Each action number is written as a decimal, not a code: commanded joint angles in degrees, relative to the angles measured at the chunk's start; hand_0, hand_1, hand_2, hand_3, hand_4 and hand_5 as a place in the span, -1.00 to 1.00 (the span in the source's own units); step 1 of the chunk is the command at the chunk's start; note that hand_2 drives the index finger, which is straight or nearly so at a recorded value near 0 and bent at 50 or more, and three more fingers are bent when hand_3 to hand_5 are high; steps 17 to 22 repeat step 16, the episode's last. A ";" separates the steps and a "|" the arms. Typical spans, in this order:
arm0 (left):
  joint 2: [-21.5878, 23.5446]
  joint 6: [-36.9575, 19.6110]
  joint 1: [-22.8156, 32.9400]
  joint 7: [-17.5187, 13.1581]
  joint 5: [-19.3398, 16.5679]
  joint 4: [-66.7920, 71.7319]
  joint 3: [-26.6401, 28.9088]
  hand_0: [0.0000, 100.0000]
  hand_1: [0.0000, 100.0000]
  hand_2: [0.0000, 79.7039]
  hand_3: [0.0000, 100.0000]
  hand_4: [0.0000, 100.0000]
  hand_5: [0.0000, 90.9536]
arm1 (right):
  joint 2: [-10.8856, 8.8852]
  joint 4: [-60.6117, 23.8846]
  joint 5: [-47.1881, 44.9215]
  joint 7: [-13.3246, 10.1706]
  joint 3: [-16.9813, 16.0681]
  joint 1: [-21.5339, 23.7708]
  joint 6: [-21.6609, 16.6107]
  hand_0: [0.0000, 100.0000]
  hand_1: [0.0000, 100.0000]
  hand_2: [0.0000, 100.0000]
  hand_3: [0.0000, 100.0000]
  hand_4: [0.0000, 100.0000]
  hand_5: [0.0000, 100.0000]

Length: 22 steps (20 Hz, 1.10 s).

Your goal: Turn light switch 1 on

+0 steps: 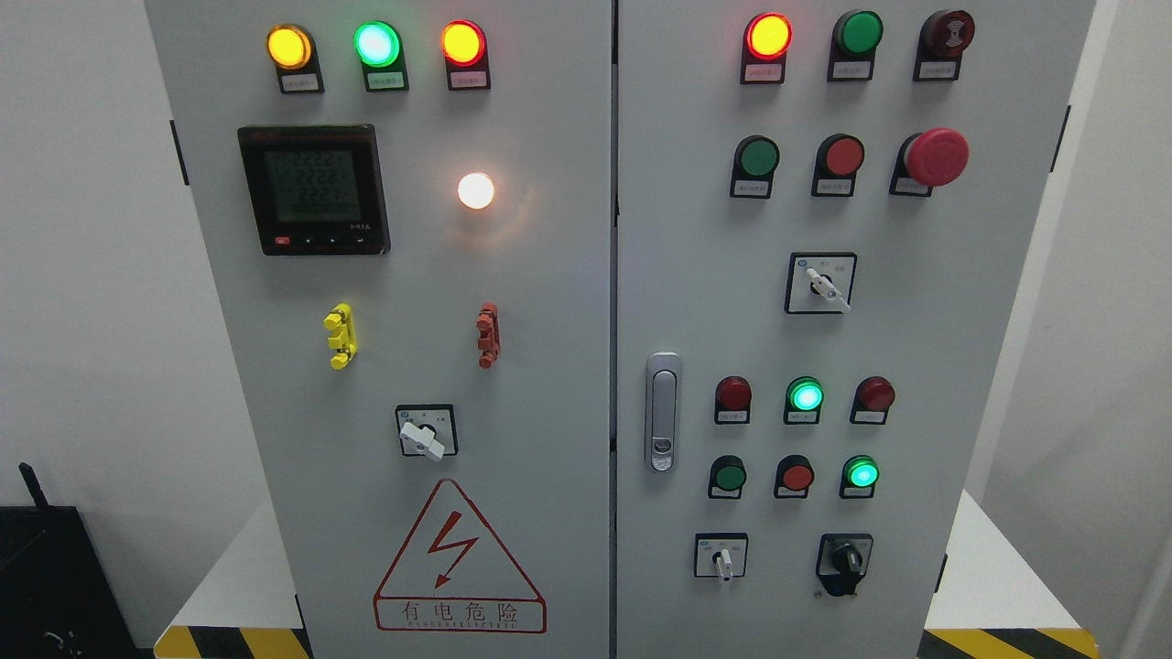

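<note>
switch 1: can't tell which I'm after; white rotary switch (426, 438) low on left door, another (824, 286) mid right door
lamp (475, 190): lit, left door
meter (314, 189): upper left
fingers: neither hand visible to me, can't tell

Button labels (764, 73) — print too small

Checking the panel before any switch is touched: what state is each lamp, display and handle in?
Top-left lamps: yellow, green, red, all lit
White lamp: lit
Meter display: on, digits unreadable
Top-right red lamp: lit
Green lamp beside it: unlit
Door handle: flush, door shut
</note>
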 commanded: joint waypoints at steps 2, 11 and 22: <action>-0.49 4.67 -2.46 5.11 -2.06 23.31 -4.63 -0.55 -0.89 -1.00 -1.00 -1.00 -1.00 | 0.00 0.00 -1.41 0.01 0.00 0.00 -0.02 -1.00 -1.00 -1.00 -1.00 -1.00 -1.00; -2.34 4.50 -2.46 13.92 -1.80 20.14 -6.48 -0.57 -0.94 -1.00 -1.00 -1.00 -1.00 | 0.00 0.00 -1.41 0.01 0.00 0.00 -0.10 -1.00 -1.00 -1.00 -1.00 -1.00 -1.00; -2.08 4.58 -2.90 14.79 -1.97 16.80 -6.48 -0.59 -0.95 -1.00 -1.00 -1.00 -1.00 | 0.00 0.00 -1.41 0.01 0.00 0.00 -0.10 -1.00 -1.00 -1.00 -1.00 -1.00 -1.00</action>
